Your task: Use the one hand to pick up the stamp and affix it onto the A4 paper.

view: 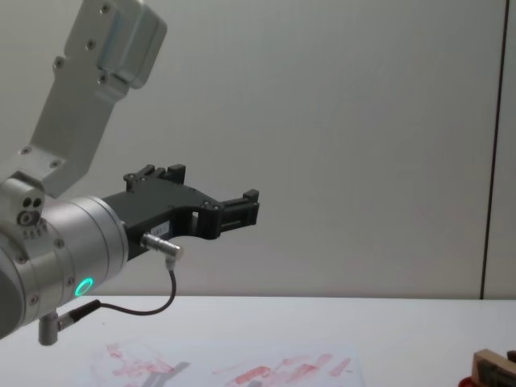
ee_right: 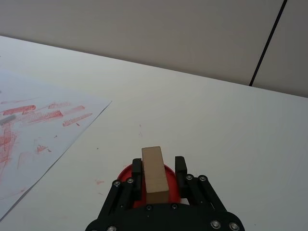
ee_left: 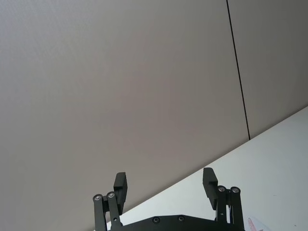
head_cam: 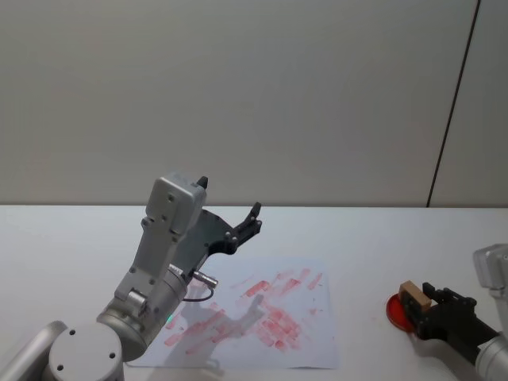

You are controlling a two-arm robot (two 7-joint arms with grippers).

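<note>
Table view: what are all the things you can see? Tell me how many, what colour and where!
table: one, white, across the front.
wall: one, pale grey, behind the table.
paper: one, white with red prints, flat on the table below the left arm.
round pad: one, red, on the table at the right.
stamp: one, tan wood, standing on the round pad.
left end effector: one, black, raised above the paper, open.
right end effector: one, black, low at the right, closing on the stamp.

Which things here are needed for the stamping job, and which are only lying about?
Needed: right gripper, closing on the stamp; the A4 paper; red disc below the stamp.
Idle: left gripper, open, raised above the paper.
</note>
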